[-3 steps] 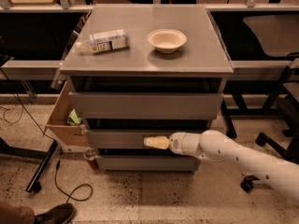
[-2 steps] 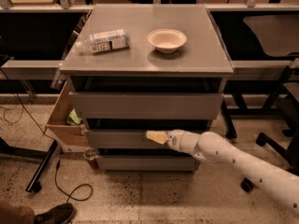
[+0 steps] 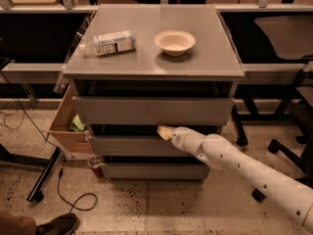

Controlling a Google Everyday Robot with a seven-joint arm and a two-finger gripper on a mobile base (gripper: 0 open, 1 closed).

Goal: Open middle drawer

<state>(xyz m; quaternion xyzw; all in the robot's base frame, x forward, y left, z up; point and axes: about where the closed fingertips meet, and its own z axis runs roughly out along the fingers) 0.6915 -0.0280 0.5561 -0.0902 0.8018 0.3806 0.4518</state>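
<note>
Pincer (image 3: 164, 131) sits at the top lip of the middle drawer (image 3: 129, 146), in the gap under the top drawer front (image 3: 146, 110); can't tell its opening. Drawer looks shut. I'd hook behind the lip, then pull straight out, level and slow.

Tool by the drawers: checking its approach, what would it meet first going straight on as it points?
Likely the top edge of the middle drawer, where the tool sits pointing picture-left; depth is unclear.

The gripper (image 3: 164, 131) lies at the middle drawer (image 3: 127, 146), below the bowl (image 3: 175, 42).
</note>
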